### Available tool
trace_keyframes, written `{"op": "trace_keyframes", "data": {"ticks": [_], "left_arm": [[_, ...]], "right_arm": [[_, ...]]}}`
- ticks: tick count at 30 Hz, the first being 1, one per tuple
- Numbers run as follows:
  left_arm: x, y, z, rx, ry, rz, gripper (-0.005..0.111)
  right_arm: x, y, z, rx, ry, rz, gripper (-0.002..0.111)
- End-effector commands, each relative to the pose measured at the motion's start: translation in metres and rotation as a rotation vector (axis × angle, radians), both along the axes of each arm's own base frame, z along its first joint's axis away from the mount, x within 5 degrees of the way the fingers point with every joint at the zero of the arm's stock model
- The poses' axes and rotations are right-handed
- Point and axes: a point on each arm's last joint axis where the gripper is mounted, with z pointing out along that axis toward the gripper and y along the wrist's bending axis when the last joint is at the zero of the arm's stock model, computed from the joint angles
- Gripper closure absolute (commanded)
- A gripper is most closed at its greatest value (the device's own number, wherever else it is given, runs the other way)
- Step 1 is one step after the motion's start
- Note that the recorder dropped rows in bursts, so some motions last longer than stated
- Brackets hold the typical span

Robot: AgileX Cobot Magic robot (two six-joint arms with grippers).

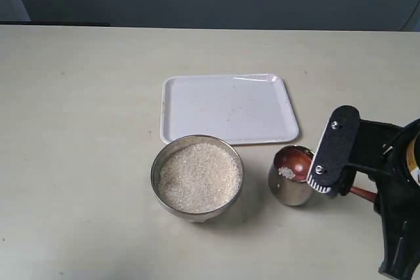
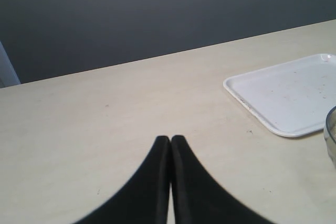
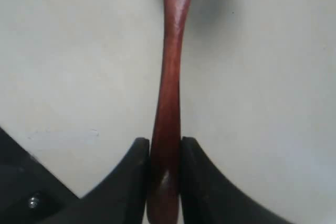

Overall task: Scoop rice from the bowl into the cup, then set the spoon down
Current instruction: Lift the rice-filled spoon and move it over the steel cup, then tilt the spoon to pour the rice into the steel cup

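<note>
Black curved jaws; silver screws (image 1: 335, 124)

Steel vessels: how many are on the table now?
2. The bowl, full of rice, sits by the white tray's near edge; the cup stands right of it under the spoon. No others visible.

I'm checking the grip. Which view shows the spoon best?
The right wrist view: the spoon handle shows close up, clamped in the right gripper. The exterior view shows only its bowl at the cup, the handle mostly hidden. The left wrist view shows none of it.
</note>
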Motion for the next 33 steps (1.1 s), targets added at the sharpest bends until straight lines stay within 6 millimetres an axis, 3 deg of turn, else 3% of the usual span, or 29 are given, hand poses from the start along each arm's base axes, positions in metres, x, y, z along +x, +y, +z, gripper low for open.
{"op": "trace_keyframes", "data": {"ticks": [1,15,33], "left_arm": [[0.0,0.0,0.002,-0.009,-0.011,-0.002,0.106],[0.0,0.0,0.002,-0.009,-0.011,-0.002,0.106],[0.0,0.0,0.002,-0.01,-0.01,-0.003,0.106]], "right_arm": [[0.001,-0.01,0.0,-0.024,-0.049,-0.009,0.109],[0.017,-0.015,-0.004,0.019,-0.08,-0.037,0.109],[0.026,-0.021,-0.019,-0.123,-0.155,0.022,0.109]]}}
